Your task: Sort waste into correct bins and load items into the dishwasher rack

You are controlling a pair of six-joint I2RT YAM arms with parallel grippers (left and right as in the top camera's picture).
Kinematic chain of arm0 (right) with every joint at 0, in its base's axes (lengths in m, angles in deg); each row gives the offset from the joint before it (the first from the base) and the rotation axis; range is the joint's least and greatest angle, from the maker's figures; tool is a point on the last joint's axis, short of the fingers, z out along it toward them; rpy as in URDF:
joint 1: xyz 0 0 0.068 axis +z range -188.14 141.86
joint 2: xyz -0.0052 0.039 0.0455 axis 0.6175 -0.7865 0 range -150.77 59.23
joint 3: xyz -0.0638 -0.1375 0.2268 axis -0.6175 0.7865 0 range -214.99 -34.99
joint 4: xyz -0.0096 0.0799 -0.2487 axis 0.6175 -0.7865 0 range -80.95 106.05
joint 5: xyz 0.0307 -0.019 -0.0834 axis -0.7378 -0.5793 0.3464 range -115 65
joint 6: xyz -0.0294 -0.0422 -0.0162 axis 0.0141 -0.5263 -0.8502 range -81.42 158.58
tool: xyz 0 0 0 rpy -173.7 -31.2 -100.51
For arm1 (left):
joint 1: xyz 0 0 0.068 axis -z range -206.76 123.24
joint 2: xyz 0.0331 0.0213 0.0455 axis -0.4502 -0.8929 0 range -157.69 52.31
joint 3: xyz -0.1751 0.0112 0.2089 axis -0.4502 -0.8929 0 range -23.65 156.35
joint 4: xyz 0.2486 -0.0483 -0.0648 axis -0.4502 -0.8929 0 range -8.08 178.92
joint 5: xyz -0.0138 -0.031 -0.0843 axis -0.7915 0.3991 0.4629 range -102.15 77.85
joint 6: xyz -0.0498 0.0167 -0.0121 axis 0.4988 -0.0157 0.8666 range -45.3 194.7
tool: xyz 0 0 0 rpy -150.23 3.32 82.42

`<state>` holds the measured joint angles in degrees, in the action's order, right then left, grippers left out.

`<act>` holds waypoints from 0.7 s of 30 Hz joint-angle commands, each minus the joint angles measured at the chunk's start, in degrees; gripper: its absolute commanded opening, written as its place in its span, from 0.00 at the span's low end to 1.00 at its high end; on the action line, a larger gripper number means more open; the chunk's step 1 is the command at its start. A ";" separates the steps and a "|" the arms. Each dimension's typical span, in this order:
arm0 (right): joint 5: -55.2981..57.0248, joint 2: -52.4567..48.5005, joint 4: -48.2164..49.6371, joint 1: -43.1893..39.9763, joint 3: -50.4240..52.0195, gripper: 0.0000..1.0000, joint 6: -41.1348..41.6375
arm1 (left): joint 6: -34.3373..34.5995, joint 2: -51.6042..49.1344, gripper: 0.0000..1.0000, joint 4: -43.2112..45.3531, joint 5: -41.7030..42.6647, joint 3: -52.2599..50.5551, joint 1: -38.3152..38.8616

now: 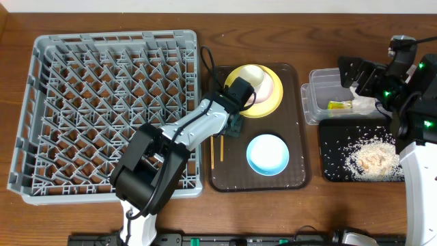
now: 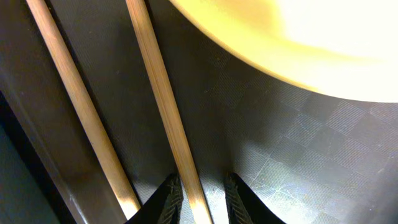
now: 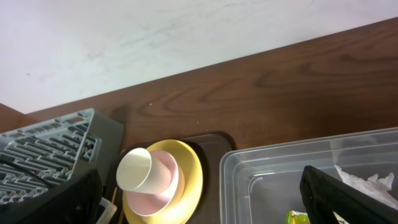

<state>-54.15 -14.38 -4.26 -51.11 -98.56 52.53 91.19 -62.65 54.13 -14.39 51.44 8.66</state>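
**Left arm.** The left arm (image 1: 198,126) reached across the brown serving tray (image 1: 232,179), just below the yellow plate (image 1: 268,109). The left jaws pointed down at the tray floor and stood narrowly spread. In the left wrist view, one chopstick (image 2: 158,93) ran between the two fingertips (image 2: 169,198). A sliver of tray showed between the chopstick and the right-hand fingertip, so the stick was straddled, not pinched. The second chopstick (image 2: 74,99) lay parallel, outside the jaws, on their left-hand side in that view. The plate rim lay just beyond the jaws, apart from them.

**Right arm.** The right jaws stood spread wide and empty above the clear tub (image 1: 313,102).

**Other task items.**
- The snack wrapper (image 1: 338,105) and the napkin (image 1: 365,102) lay inside the tub.
- The rice scraps (image 1: 369,157) lay in the black tray (image 1: 334,137).
- The cream cup (image 1: 252,74) lay on its side on the plate.
- The light-blue bowl (image 1: 268,154) sat on the serving tray, near the left jaws.
- The dishwasher rack (image 1: 102,102) stood on the surface to the left.
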 commanded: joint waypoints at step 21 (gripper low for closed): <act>-0.68 -0.02 -0.07 -0.35 -0.07 0.99 -0.92 | 5.01 7.69 0.06 -0.87 -0.13 0.48 -1.92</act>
<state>-54.15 -14.38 -4.26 -51.09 -98.56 52.53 92.74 -60.35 53.32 -13.98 51.39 7.96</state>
